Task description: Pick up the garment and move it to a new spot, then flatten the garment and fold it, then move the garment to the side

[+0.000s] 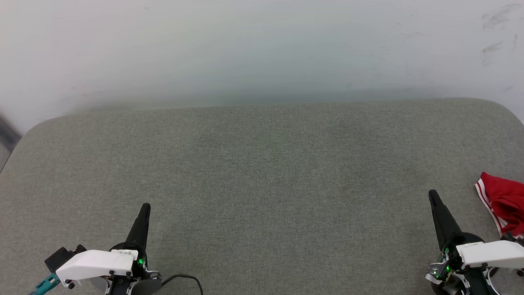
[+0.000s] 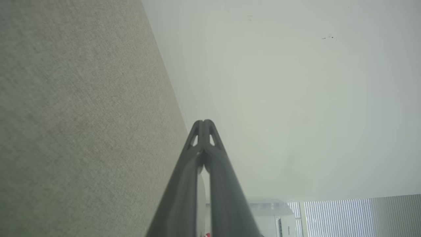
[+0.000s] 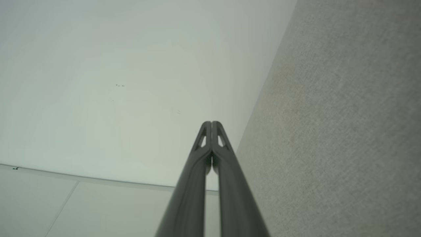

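1. Both grippers are sitting empty, fingers pressed together: left gripper [image 1: 145, 208] at 7 o'clock, right gripper [image 1: 432, 195] at 4.
2. The garment [image 1: 507, 205] is lying bunched at 3 o'clock on the grey pad [image 1: 262, 172], running out of frame.
3. Risk: a blind pinch catching only the striped hem [image 1: 485, 197], so it's dragging bunched or slipping.

1. The grey padded surface [image 1: 262, 184] lies wide open between the left gripper [image 1: 145, 208] and right gripper [image 1: 432, 194], both with fingers pressed together.
2. The wall [image 1: 262, 49] closes off the far edge.
3. The garment [image 1: 505, 205] is heaped just beside the right gripper, at the right edge.
4. A black cable [image 1: 191, 278] loops by the left gripper's base.
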